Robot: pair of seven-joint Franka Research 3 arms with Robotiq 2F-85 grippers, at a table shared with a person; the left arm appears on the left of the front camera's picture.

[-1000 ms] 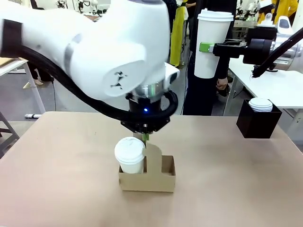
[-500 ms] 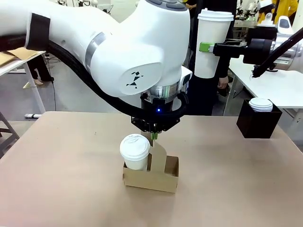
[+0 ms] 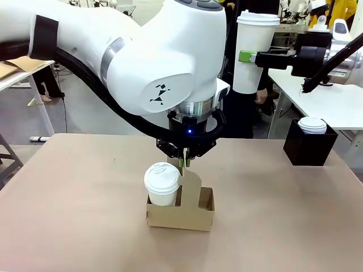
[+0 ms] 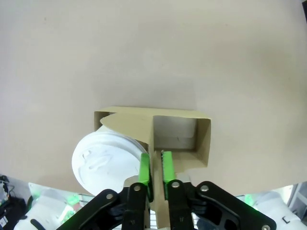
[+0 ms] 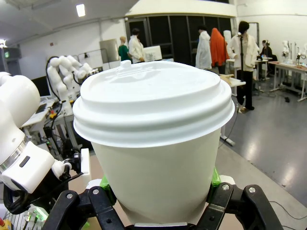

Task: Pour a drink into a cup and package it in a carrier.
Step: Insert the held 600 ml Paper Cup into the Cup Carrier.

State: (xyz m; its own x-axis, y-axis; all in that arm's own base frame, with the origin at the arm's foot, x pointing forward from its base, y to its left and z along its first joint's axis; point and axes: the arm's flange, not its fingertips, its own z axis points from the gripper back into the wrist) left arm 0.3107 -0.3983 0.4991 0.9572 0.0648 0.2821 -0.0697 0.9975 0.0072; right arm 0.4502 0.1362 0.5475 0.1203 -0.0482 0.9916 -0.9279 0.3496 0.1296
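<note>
On the table, the carrier holds one lidded cup. The right fingers squeeze a second cup up high. Next it should go down into the empty well. The left fingers are opening around the handle; they no longer pinch it.

Lower part of the lidded cup is hidden by the carrier wall. The left gripper pads have let go of the handle. Base of the raised cup is in plain view from the front.
</note>
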